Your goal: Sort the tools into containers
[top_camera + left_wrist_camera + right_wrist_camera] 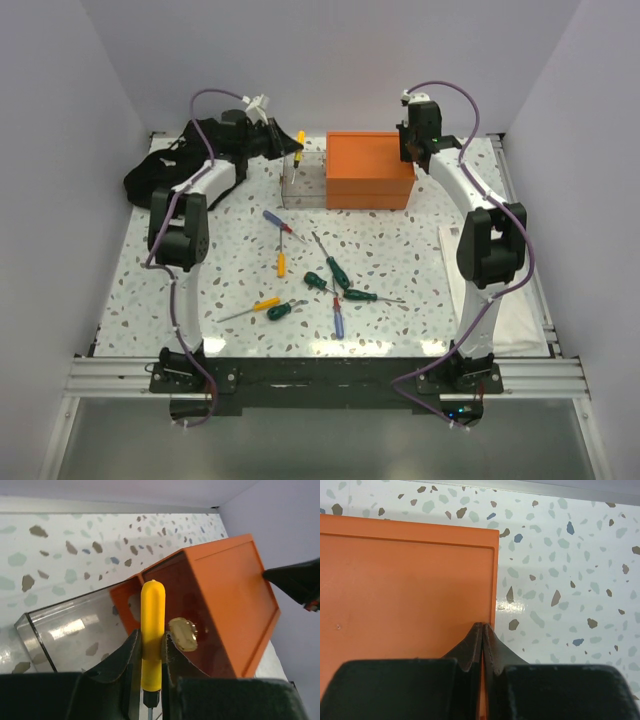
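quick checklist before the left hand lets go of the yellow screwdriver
1. Left hand gripping yellow screwdriver by its handle: ok.
2. Screwdriver above the clear bin: ok, near its far left corner.
3. Tip inside the bin's rim: ok.
4. Right hand out of the way, shut over the orange box edge: ok.
5. All tools sorted: not ok, several screwdrivers lie on the table.

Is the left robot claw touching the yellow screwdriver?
Touching. The left wrist view shows the left gripper pinching the yellow screwdriver by its handle from both sides, with no gap showing on either side.
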You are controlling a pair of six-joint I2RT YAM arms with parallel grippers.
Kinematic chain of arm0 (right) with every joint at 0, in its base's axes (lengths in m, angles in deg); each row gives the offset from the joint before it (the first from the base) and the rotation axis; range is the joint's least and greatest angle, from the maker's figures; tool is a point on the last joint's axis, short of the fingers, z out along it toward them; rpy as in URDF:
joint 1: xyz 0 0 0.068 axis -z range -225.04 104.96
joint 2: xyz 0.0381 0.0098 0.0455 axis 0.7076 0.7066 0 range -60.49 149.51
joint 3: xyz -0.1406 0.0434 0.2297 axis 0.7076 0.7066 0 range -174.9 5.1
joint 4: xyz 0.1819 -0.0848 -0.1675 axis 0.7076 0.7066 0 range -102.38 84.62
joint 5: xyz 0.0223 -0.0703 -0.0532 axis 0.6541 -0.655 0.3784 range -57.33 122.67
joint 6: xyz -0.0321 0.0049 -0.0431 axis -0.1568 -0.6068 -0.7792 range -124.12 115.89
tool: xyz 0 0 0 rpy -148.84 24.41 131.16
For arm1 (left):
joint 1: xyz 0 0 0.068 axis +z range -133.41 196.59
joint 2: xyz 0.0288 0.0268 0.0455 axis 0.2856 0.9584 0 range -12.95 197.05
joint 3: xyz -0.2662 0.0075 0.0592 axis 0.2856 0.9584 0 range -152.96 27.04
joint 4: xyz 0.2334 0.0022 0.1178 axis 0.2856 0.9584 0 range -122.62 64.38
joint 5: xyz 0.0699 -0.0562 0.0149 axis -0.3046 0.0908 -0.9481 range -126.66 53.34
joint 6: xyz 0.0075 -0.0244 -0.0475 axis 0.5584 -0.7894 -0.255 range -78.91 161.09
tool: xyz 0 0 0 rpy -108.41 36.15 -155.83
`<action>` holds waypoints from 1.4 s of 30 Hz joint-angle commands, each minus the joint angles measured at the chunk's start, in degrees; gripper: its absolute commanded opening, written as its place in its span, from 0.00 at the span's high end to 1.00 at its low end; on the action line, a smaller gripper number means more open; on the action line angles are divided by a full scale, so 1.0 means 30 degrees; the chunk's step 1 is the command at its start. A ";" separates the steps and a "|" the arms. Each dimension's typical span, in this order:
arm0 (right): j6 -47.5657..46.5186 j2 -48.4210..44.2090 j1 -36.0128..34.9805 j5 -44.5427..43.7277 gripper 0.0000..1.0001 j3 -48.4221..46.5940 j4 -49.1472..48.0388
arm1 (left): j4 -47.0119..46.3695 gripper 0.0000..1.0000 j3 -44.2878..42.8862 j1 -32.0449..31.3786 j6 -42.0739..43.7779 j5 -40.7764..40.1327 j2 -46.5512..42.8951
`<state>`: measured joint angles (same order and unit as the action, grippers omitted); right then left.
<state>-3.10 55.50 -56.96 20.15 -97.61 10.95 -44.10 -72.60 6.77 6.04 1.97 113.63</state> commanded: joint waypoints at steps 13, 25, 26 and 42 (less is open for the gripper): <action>-0.0222 0.0713 0.0049 -0.0048 0.98 0.0841 0.2769 | 0.2627 0.37 -0.1245 0.0195 0.3179 -0.0640 -0.3016; -0.0251 0.0889 0.0049 0.0216 0.97 0.1075 0.2711 | 2.2390 0.39 -0.0914 0.1313 3.5223 0.5414 -0.4704; -0.0222 0.0889 0.0049 0.0245 0.97 0.1075 0.2740 | 2.3592 0.39 -0.1267 0.1254 3.6455 0.4795 -0.4289; -0.1247 0.0421 0.0049 -0.0077 0.97 0.1368 0.2798 | 2.2901 0.39 -0.1065 0.0170 3.9924 0.1539 -0.0683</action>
<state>-5.81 55.21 -57.01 20.13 -96.74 9.92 25.45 -74.89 8.78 122.54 6.98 109.50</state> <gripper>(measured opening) 0.030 0.614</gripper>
